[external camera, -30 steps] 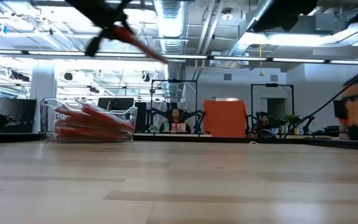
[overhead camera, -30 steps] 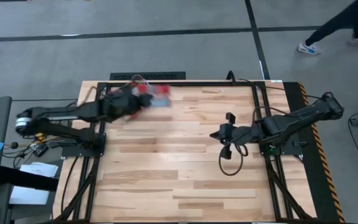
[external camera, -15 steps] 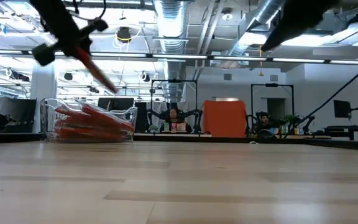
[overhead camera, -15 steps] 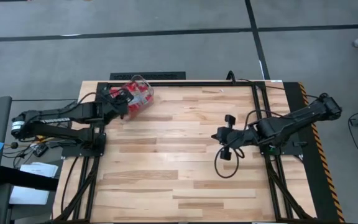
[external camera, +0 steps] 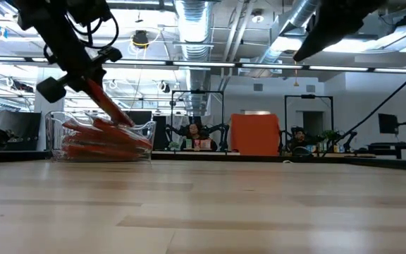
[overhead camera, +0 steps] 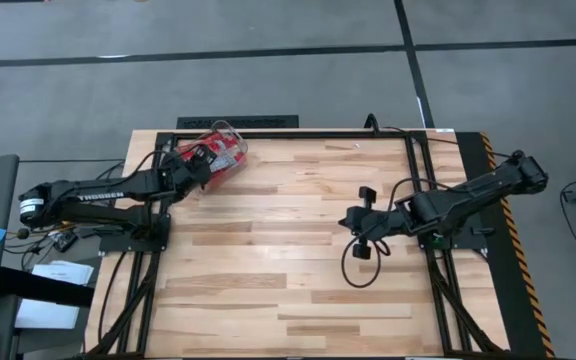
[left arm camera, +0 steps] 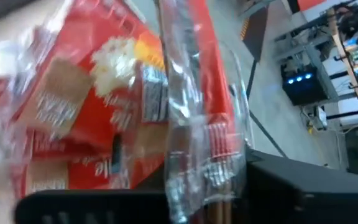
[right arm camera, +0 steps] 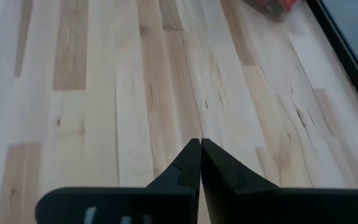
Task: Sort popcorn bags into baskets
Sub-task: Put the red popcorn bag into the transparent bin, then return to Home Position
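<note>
Deposit step: left claw holds a red popcorn bag slanted over the clear bin of packets at the desk's far-left corner, release presumably next; right claw closed, empty, hovering mid-desk.

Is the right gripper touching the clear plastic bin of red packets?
Apart: the high view shows right gripper mid-table, bare wood between it and the bin.

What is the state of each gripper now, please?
Left gripper: closed on a popcorn bag, lowering it into the clear bin.
Right gripper: jaws shut, holding nothing, above the table.
</note>
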